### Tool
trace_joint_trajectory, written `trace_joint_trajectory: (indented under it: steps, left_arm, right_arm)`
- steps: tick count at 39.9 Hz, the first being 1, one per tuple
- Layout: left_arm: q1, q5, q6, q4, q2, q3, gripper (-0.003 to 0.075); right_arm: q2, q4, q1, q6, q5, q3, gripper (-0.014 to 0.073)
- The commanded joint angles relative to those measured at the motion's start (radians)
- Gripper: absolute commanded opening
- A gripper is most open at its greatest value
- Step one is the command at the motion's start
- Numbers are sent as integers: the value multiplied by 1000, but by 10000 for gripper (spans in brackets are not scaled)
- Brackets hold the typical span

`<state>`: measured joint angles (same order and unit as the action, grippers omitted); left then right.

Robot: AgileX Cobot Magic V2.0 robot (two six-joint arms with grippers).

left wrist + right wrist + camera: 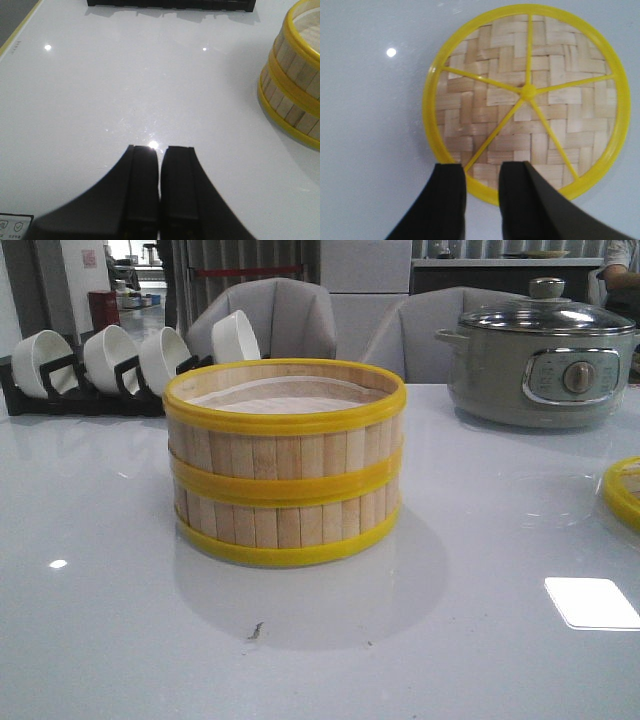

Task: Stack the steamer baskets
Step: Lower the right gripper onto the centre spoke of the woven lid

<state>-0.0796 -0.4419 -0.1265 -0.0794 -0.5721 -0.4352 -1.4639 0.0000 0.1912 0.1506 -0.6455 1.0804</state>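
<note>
Two steamer baskets (pixel 285 460) stand stacked mid-table, left of the grey pot (pixel 540 365). The lid (pixel 525 97), cut off at the front view's edge, lies right of them. The right gripper (pixel 482 192) hovers parted over its rim; the left gripper (pixel 160 187) is closed, empty.

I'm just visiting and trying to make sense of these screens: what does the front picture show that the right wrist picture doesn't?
Only the front view shows the two stacked baskets, the grey pot, the white cups in their black rack, and grey chairs. Only the right wrist view shows the right gripper, slightly open over the near rim of the woven lid, seen whole. Both share the white table and the lid, just a sliver in front.
</note>
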Motion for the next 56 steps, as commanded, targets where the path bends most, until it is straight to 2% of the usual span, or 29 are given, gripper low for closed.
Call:
trace_joint_trajectory:
  steps: [1,12,22,56]
  left_arm:
    - [-7,77,-6,-1,-1,-29,94]
    - [-7,77,-6,-1,-1,-29,94]
    - [-7,77,-6,-1,-1,-29,94]
    - [-7,77,-6,-1,-1,-29,94]
  right_arm:
    - [-19,-14,30,-5,28,80,300]
    - [-187,-40,33,-16,-43,238,300]
    - [-274,-61,69,-16,-81,318,300]
    - [-398,-61,78,-16,-43,356,300]
